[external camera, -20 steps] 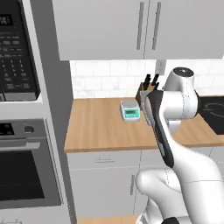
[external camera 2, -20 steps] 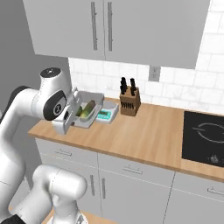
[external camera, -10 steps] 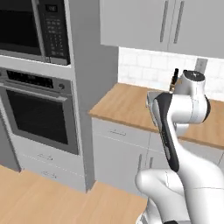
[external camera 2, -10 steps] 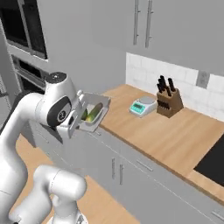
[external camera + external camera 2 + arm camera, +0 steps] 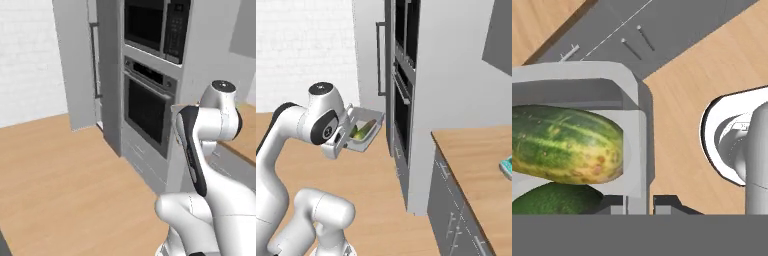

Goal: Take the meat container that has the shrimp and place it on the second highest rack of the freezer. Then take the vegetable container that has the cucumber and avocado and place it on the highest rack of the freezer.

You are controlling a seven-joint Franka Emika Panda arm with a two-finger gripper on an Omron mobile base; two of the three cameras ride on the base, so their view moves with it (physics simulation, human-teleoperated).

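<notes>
A: Vegetable container (image 5: 363,131) is riding in the gripper (image 5: 648,202) right now, with the cucumber (image 5: 564,144) lying across it and the avocado (image 5: 554,199) tucked at about six o'clock from the cucumber.

B: How is the claw sitting on it?

A: In the hand view the two dark finger tips are pinching the tub's wall between them, one tip on each side of the rim, so it is gripping the vegetable container.

B: And where is the tub relative to the robot?

A: In the right base view it is hanging out at roughly three o'clock from the arm's white elbow, above the wooden floor (image 5: 381,200) and near the tall oven stack (image 5: 403,107).

B: So how far along are we judging this?

A: Since the arm is carrying the tub with the greens, I am reading the shrimp half as probably finished, though I cannot confirm that: the freezer's racks are not visible from here.

B: What is remaining?

A: The freezer (image 5: 82,65), the tall grey cabinet with the black bar handle (image 5: 93,60), is standing at about eleven o'clock from the arm in the left base view, well apart. The tub is yet to go onto the highest rack.
</notes>
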